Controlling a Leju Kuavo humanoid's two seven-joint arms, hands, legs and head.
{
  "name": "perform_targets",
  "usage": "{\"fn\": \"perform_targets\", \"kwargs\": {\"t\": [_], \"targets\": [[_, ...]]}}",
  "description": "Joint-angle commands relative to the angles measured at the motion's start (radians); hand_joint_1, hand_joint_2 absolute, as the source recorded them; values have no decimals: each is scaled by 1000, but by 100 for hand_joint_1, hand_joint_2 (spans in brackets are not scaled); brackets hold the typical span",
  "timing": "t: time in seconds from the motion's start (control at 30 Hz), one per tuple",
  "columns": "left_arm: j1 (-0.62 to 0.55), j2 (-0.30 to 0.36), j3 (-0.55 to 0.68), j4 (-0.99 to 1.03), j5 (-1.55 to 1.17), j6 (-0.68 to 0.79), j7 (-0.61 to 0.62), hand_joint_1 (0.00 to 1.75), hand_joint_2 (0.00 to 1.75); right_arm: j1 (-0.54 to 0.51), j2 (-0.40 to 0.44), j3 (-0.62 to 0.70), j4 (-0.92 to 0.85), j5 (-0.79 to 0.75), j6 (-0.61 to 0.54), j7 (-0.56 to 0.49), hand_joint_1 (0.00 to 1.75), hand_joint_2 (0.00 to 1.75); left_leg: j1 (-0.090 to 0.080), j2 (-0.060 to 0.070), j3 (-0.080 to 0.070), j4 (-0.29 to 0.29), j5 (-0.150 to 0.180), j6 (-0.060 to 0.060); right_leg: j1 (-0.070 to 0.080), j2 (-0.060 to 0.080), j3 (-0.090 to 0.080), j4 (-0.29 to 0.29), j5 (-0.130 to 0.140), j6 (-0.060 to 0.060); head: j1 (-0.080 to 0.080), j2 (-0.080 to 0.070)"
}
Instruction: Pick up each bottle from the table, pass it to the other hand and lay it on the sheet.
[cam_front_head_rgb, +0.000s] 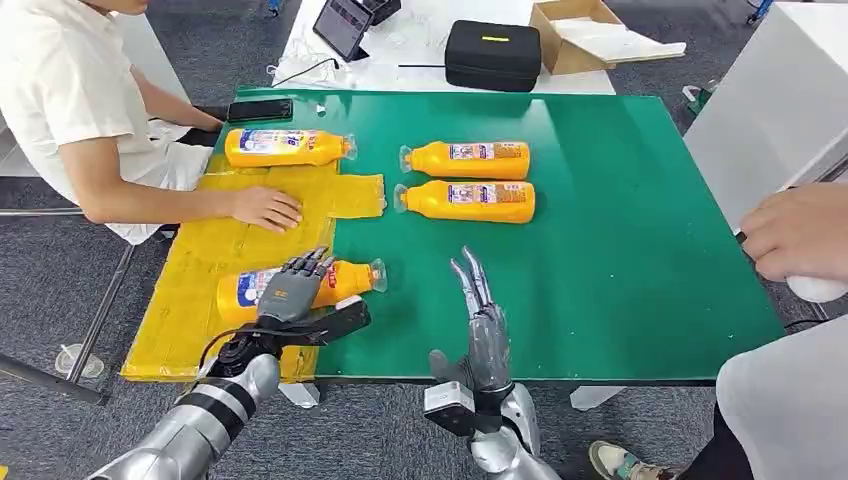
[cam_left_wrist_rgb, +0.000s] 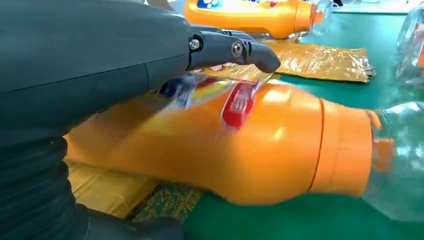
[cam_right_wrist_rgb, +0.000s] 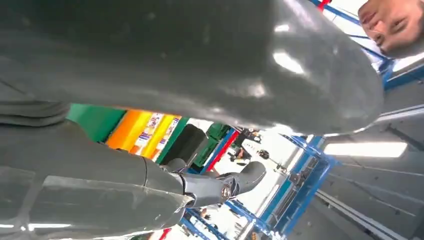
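An orange bottle (cam_front_head_rgb: 340, 283) (cam_left_wrist_rgb: 240, 150) lies on its side at the near edge of the yellow sheet (cam_front_head_rgb: 210, 300) (cam_left_wrist_rgb: 325, 62), its clear cap toward the green table (cam_front_head_rgb: 620, 250). My left hand (cam_front_head_rgb: 290, 292) hovers over its body with fingers (cam_left_wrist_rgb: 235, 50) stretched out just above it, not closed around it. My right hand (cam_front_head_rgb: 478, 305) stands at the table's near edge, fingers straight and apart, holding nothing. A second bottle (cam_front_head_rgb: 290, 147) (cam_left_wrist_rgb: 250, 15) lies at the sheet's far end. Two more bottles (cam_front_head_rgb: 468, 158) (cam_front_head_rgb: 468, 201) lie side by side mid-table.
A seated person's hand (cam_front_head_rgb: 265, 208) presses the sheet's middle. Another person's hand (cam_front_head_rgb: 800, 235) rests at the table's right edge. A phone lies on the table's far left corner; behind the table are a tablet (cam_front_head_rgb: 343, 25), a black case (cam_front_head_rgb: 492, 55) and a cardboard box (cam_front_head_rgb: 580, 35).
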Motion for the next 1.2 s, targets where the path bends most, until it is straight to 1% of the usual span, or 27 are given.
{"fn": "perform_targets", "kwargs": {"t": [0.03,0.13,0.3,0.43,0.47,0.53,0.57,0.63,0.67,0.7,0.73,0.8,0.87,1.03,1.2], "targets": [[-7,23,-20,81,-1,-25,12,2,175,-23,-21,22,60,-10,-1,-1,0,0,0,3,4,-1,-1,1,0,2,3,-1,0,-1,0,0],[-7,21,-25,79,4,-39,9,5,175,-24,-19,27,72,-5,-1,-1,0,0,0,3,4,-1,0,1,0,2,3,-1,0,-1,0,0],[1,20,-40,65,-4,-8,2,0,175,-18,-17,18,70,17,-1,-1,0,0,-1,3,6,-2,-1,1,0,2,4,-1,0,-1,0,0],[13,16,-46,39,-5,23,-11,0,175,-11,-19,16,65,27,-1,-1,0,0,0,2,5,-1,0,1,0,1,4,-1,0,-1,0,0],[21,13,-46,19,0,35,-18,0,175,-6,-19,11,60,34,-1,-1,0,0,-1,3,6,-2,-1,1,0,1,5,-2,0,-1,0,0],[42,12,-38,-27,20,62,-39,0,175,1,-20,8,52,38,-1,-1,0,0,0,1,4,-1,0,1,0,0,3,-1,0,-1,0,0],[60,10,-30,-66,39,79,-62,0,175,9,-21,2,42,44,-1,-1,0,0,-1,2,6,-2,-1,1,0,0,5,-1,-1,-1,0,0],[87,9,-22,-123,65,89,-79,0,175,17,-22,-4,30,47,-1,-1,0,0,-1,1,3,-1,0,1,0,1,2,-1,0,-1,0,0],[112,9,-19,-172,85,100,-98,0,175,24,-23,-12,22,55,-1,-1,0,0,-1,2,5,-1,-1,1,0,1,4,-1,-1,-1,0,0],[112,9,-19,-172,85,100,-98,0,175,24,-23,-12,22,55,-1,-1,0,0,0,1,3,-1,-1,1,0,0,2,-1,-1,-1,0,0],[112,9,-19,-172,85,100,-98,0,175,24,-23,-12,22,55,-1,-1,0,0,-1,1,4,-1,-1,1,0,-1,3,-1,-1,-1,0,0],[139,19,-32,-234,91,102,-107,0,175,27,-28,-7,22,50,-1,-1,0,0,0,1,1,0,-1,1,0,0,0,-1,-1,-1,0,0],[154,25,-44,-273,92,106,-115,0,175,27,-30,-3,25,55,-1,-1,0,0,0,1,1,0,-1,1,0,0,0,0,-1,-1,0,0],[167,30,-52,-307,93,112,-119,0,175,28,-32,4,22,56,-1,-1,0,0,0,1,-1,0,0,0,0,0,-2,0,0,-1,0,0],[180,32,-53,-332,100,121,-123,0,175,32,-32,5,17,56,-1,-1,0,0,0,1,0,0,-1,1,0,0,0,0,-1,-1,0,0]]}}
